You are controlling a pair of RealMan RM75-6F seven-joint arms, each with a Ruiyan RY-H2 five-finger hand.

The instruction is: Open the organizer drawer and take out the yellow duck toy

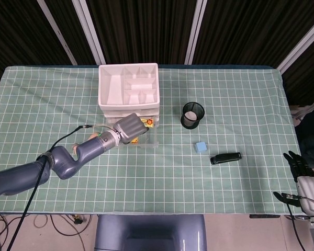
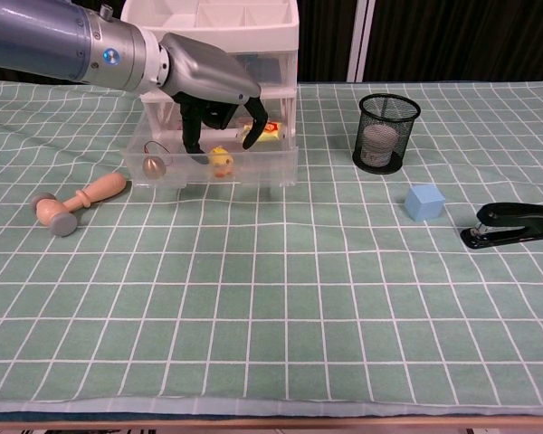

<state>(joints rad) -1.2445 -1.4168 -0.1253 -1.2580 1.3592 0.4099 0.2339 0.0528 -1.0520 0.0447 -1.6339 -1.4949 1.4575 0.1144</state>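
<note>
The white organizer (image 1: 129, 93) (image 2: 219, 36) stands at the back of the table, and its clear bottom drawer (image 2: 276, 166) is pulled out toward me. In that drawer lies the yellow duck toy (image 2: 221, 162). My left hand (image 2: 210, 84) (image 1: 129, 128) reaches down into the drawer from above. Its dark fingers (image 2: 195, 143) are spread and come down on both sides of the duck without closing on it. The hand partly hides the duck in the head view. My right hand (image 1: 303, 180) rests off the table's front right corner, holding nothing.
The drawer also holds a brass bell (image 2: 154, 165) and a yellow packet (image 2: 270, 132). A wooden mallet (image 2: 77, 201) lies left of the drawer. To the right are a black mesh cup (image 2: 385, 132), a blue cube (image 2: 424, 202) and a black stapler (image 2: 511, 224).
</note>
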